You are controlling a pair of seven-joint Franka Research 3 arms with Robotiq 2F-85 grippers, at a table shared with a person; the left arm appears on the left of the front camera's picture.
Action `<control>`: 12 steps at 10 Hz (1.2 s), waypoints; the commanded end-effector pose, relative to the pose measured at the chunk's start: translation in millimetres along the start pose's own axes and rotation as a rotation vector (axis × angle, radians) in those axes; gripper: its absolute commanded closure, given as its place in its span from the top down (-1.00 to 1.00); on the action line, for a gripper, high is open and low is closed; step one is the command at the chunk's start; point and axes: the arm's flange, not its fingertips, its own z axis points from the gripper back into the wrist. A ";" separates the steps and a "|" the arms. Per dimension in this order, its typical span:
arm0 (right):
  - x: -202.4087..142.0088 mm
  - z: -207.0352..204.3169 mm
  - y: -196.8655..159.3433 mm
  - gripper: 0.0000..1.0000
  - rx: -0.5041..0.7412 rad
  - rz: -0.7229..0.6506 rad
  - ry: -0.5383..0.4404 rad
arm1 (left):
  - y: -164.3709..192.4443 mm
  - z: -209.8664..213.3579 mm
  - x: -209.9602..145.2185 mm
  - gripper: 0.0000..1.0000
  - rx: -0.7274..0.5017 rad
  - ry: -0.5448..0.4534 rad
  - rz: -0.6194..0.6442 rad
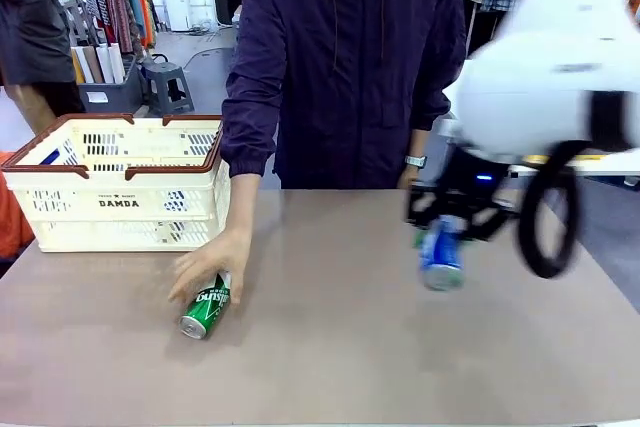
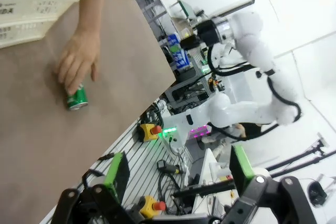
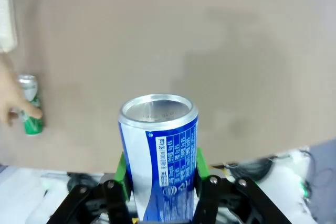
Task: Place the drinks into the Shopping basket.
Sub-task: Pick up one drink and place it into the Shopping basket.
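Note:
My right gripper (image 1: 442,237) is shut on a blue can (image 1: 441,259) and holds it in the air above the right half of the table; the right wrist view shows the blue can (image 3: 160,156) clamped between the green pads (image 3: 200,165). A green can (image 1: 205,308) lies on its side at front left, under the person's hand (image 1: 208,262). The same green can (image 2: 76,98) and hand show in the left wrist view. The Shopping basket (image 1: 120,202), cream with a brown rim, stands at the far left. My left gripper (image 2: 176,174) is open, off the table's edge.
The person in a dark jacket (image 1: 345,67) stands at the far side, one arm reaching down to the table. The brown tabletop (image 1: 330,347) is bare between the two cans. Cables and control boxes (image 2: 152,132) lie beside the table under my left arm.

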 end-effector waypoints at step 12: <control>28.8 -0.1 5.7 -1.00 -0.138 0.030 -0.011 | -3.9 1.2 0.5 1.00 -0.011 -0.011 0.002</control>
